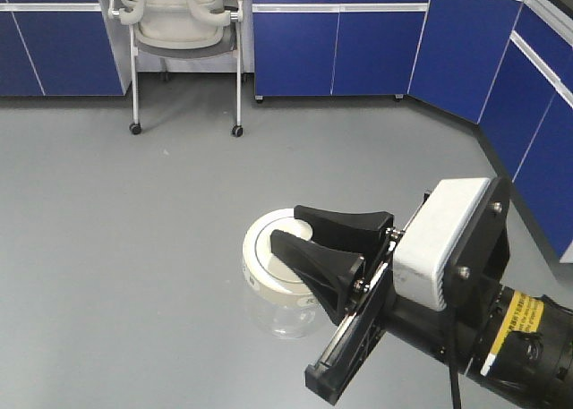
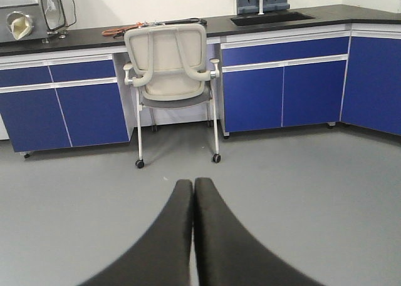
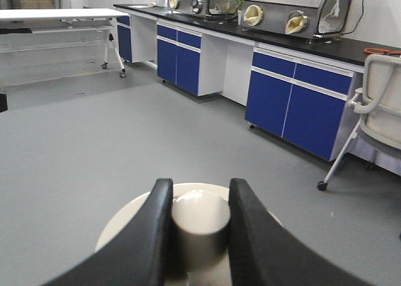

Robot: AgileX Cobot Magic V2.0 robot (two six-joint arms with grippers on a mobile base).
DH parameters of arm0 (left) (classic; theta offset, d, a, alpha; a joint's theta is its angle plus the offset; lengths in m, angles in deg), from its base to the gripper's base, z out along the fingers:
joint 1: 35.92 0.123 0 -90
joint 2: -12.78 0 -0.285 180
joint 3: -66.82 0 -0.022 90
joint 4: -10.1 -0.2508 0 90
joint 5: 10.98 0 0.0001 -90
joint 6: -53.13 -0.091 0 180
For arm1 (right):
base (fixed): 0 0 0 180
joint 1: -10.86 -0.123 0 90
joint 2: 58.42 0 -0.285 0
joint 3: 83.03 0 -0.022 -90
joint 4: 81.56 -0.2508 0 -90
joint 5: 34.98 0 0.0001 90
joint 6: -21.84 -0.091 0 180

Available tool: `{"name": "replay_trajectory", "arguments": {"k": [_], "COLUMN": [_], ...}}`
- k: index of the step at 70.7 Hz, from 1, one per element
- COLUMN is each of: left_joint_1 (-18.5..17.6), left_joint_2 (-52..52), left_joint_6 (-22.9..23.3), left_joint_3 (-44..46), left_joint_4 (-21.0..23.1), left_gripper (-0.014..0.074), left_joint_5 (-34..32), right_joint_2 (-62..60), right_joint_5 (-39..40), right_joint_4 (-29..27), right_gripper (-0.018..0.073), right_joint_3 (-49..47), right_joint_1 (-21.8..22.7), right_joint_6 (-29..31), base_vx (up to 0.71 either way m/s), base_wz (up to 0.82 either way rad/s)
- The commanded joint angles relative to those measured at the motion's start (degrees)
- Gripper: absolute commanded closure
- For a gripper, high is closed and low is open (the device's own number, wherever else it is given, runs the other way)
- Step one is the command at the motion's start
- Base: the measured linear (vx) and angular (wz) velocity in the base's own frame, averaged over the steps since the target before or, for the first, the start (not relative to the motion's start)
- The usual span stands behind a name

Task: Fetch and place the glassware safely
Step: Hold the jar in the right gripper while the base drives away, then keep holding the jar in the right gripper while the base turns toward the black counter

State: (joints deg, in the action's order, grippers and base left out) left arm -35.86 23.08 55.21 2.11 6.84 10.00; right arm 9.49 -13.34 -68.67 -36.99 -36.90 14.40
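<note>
The glassware is a squat clear glass jar point(image 1: 279, 318) with a round cream-white lid point(image 1: 260, 252). It hangs over the grey floor, carried by its lid. My right gripper point(image 1: 288, 226) is shut on the lid's central knob point(image 3: 200, 214), with one black finger pressed to each side of it. In the right wrist view the lid point(image 3: 125, 226) spreads out under the fingers and the glass body is hidden. My left gripper point(image 2: 193, 183) shows only in its own wrist view. It is shut, fingers pressed together, with nothing between them. Any spoon inside the jar cannot be made out.
A cream wheeled chair point(image 1: 183, 24) stands ahead against blue base cabinets point(image 1: 340, 51), which turn along the right wall point(image 1: 537, 132). A black counter with a sink point(image 2: 269, 17) runs above them. Glove boxes point(image 3: 294, 10) and a white table point(image 3: 56, 15) show to the side.
</note>
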Motion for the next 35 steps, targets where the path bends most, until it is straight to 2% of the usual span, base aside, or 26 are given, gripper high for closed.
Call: {"name": "replay_trajectory", "arguments": {"k": [1, 35], "left_joint_1": [-0.32, -0.32], "left_joint_2": [0.66, 0.66], "left_joint_6": [0.47, 0.47], "left_joint_3": [1.38, 1.38], "left_joint_4": [0.32, 0.32], "left_gripper": [0.0603, 0.0603], "left_joint_5": [-4.25, -4.25], "right_joint_2": [-1.2, -1.2], "right_joint_5": [6.12, 6.12], "right_joint_4": [-0.15, -0.15], "right_gripper": [0.0563, 0.0563], "right_joint_3": [-1.9, -1.9], "right_joint_1": [0.04, 0.04], "right_joint_6": [0.27, 0.27], "base_vx": [0.5, 0.51], "base_wz": [0.0, 0.0]}}
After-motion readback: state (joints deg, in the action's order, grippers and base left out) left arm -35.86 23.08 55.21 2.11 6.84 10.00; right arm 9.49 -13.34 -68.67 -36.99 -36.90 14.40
